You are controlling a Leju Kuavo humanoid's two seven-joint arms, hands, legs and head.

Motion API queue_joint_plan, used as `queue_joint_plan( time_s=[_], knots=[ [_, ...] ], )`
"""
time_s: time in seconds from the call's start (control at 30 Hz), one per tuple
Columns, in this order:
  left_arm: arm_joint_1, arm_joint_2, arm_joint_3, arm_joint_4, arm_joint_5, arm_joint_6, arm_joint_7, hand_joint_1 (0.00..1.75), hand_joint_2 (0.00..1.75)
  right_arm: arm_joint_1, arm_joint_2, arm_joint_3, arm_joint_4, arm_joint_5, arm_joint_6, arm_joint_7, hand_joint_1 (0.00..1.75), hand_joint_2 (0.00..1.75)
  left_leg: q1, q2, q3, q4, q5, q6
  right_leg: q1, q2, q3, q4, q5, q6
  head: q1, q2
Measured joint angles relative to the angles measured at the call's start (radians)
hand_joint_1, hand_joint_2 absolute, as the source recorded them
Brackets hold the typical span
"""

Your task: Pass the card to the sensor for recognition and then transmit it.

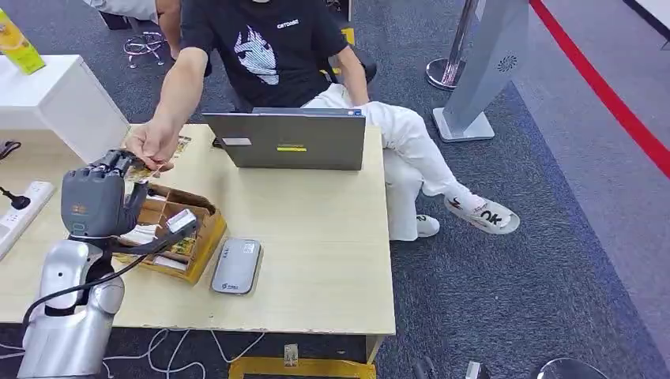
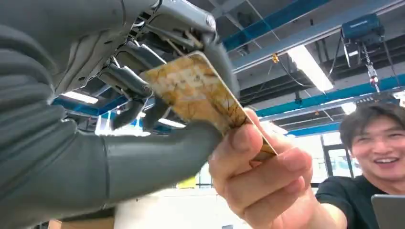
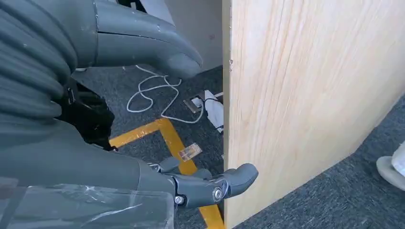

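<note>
Card (image 2: 198,93), thin, flat and marbled yellow, sits pinched in the grey left hand (image 1: 96,197); a person's hand (image 2: 260,169) grips its other end. Right hand (image 3: 157,114) hangs beside the pale wood table (image 3: 305,90), fingers apart, holding nothing.

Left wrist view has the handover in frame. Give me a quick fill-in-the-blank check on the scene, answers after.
1. The card is pinched by the left hand and also by a ____'s hand.
2. The grey card reader lies on the ____, beside the wooden box.
3. Before the seated person stands an open ____.
4. The right hand hangs beside the table and holds ____.

Answers: person; table; laptop; nothing
</note>
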Motion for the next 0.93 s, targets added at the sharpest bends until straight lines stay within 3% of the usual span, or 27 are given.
queue_joint_plan(
  time_s=[0.6,0.7,0.77,0.83,0.93],
  knots=[
    [-0.003,-0.006,0.001,0.000,-0.002,0.004,-0.002,0.00,1.75,0.000,0.000,0.000,0.000,0.000,0.000,0.000,0.00,1.75,0.000,0.000,0.000,0.000,0.000,0.000,0.000,0.000,0.000,0.000,0.000,0.000,0.000,0.000],
    [-0.001,-0.008,0.002,-0.004,0.008,0.029,-0.005,0.00,1.75,0.000,0.000,0.000,0.000,0.000,0.000,0.000,0.00,1.75,0.000,0.000,0.000,0.000,0.000,0.000,0.000,0.000,0.000,0.000,0.000,0.000,0.000,0.000],
    [0.026,-0.027,0.015,-0.044,0.063,0.092,-0.036,0.00,1.75,0.000,0.000,0.000,0.000,-0.004,0.000,-0.002,0.00,1.75,0.000,0.001,0.000,0.000,0.000,0.000,0.000,0.001,0.000,0.000,0.000,0.000,0.000,0.000],
    [0.090,-0.070,0.043,-0.142,0.188,0.157,-0.092,0.00,1.75,0.004,0.000,0.000,0.000,-0.017,0.000,-0.012,0.00,1.75,-0.001,0.002,0.000,0.000,-0.002,0.000,-0.001,0.002,0.000,0.000,0.000,0.000,0.000,0.000],
    [0.231,-0.141,0.105,-0.306,0.426,0.150,-0.215,0.00,1.75,0.018,0.000,-0.003,0.000,-0.034,0.003,-0.032,0.00,1.75,-0.002,0.003,0.000,0.000,-0.005,0.001,-0.002,0.003,0.000,-0.001,-0.002,0.002,0.000,0.000]
  ],
)
